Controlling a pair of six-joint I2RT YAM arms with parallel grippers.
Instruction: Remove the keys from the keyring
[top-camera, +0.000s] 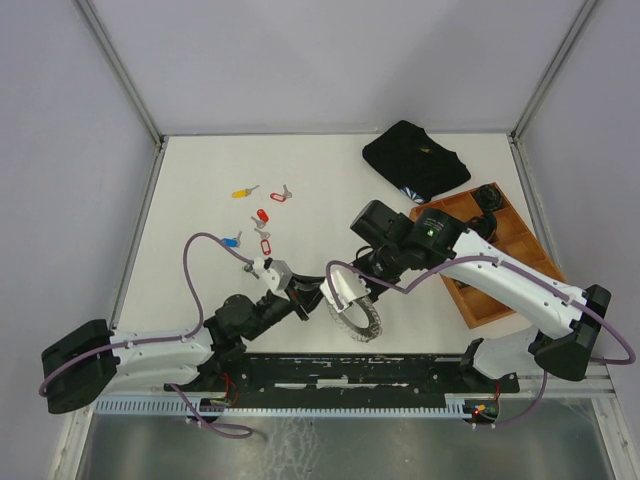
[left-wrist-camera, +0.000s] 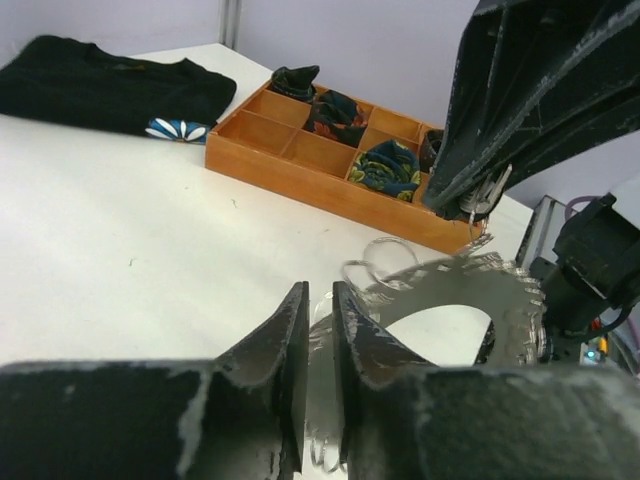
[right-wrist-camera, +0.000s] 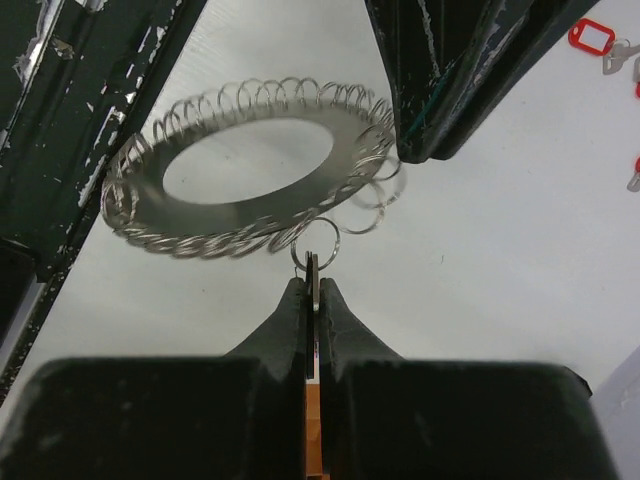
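near the front edge of the table (top-camera: 200, 170), just beyond the black rail at the arms' bases, the keyring (top-camera: 355, 315) hangs from the right gripper alone. it looks raised off the white surface and tilted, a flat silver disc with a round hole and a fringe of wire loops all around its rim. the right gripper (right-wrist-camera: 313, 290) has its fingers pressed together on one small loop hanging from that fringe. the left gripper (left-wrist-camera: 320, 335) sits at the opposite rim, jaws a narrow slit apart with nothing caught in the slit.

the keys (top-camera: 262, 215) lie loose on the table, farther back and to the left, well apart from the ring: one yellow head, one blue, several red, scattered with gaps between them. white tabletop shows between them and the left edge, and a broad stretch runs from them to the far edge.

on the right side, a wooden tray (top-camera: 480, 300) with compartments lies under the right arm, close to the right edge; dark rolled items fill some of its far compartments. just beyond its far corner lies a folded black shirt (top-camera: 415, 158) with a blue-and-white flower print. a small gold mark on the shirt is too small to read.
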